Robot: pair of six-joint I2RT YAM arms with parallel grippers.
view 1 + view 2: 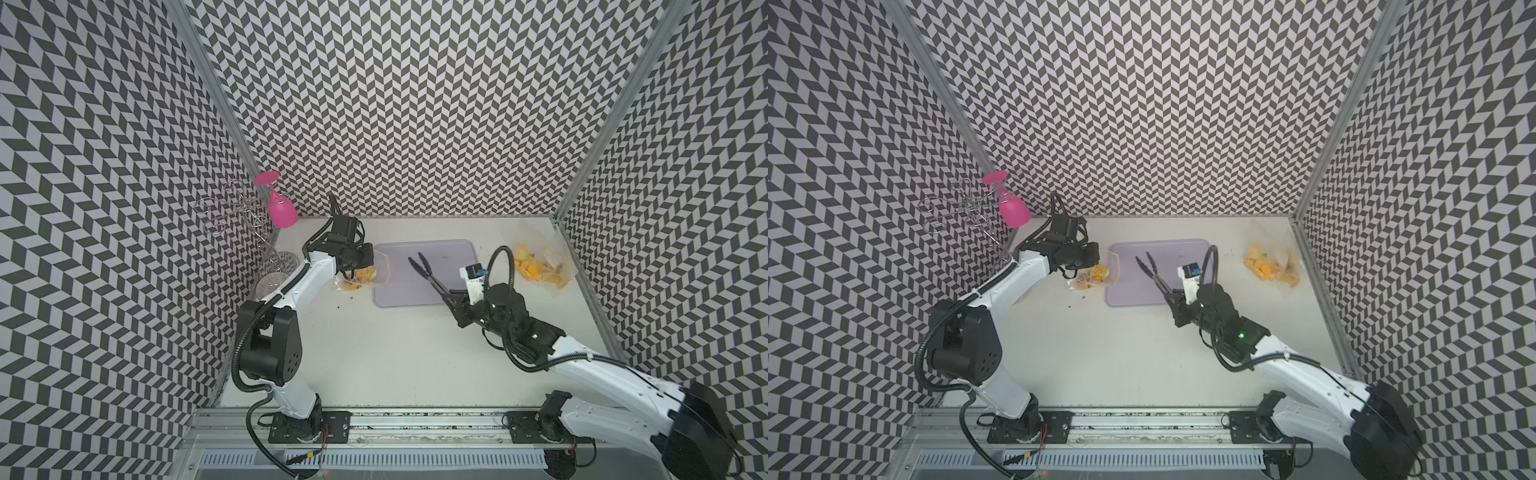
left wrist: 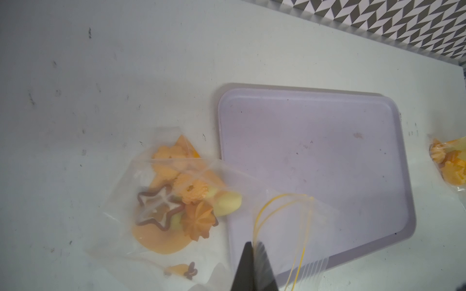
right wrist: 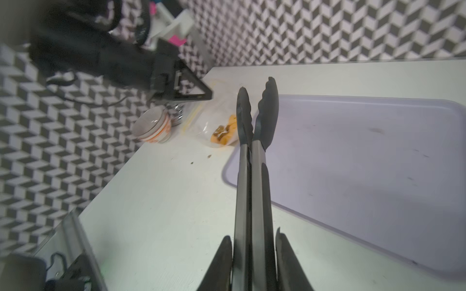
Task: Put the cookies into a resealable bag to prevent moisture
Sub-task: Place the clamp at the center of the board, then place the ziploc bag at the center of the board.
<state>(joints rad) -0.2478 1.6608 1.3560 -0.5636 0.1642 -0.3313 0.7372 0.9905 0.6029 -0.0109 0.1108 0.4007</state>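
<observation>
A clear resealable bag (image 2: 176, 201) with yellow zip lines lies at the left edge of the lilac tray (image 2: 327, 151). Its mouth reaches over the tray. Several orange cookies (image 2: 196, 219), one with a brown star top, sit inside it. My left gripper (image 2: 253, 245) is shut on the bag's mouth edge; in both top views it (image 1: 374, 266) (image 1: 1102, 262) hovers over the bag (image 1: 361, 277) (image 1: 1094, 276). My right gripper (image 3: 253, 236) (image 1: 451, 297) (image 1: 1173, 297) is shut on black tongs (image 3: 252, 176) (image 1: 428, 274) (image 1: 1152, 272). The tong tips are slightly apart above the tray, with nothing between them.
A second clear bag of cookies (image 1: 540, 266) (image 1: 1271, 266) (image 2: 451, 163) lies at the back right by the wall. A pink goblet (image 1: 280, 208) hangs on a wire rack at the back left, with stacked bowls (image 3: 156, 126) below. Dark crumbs dot the white table (image 1: 395, 353).
</observation>
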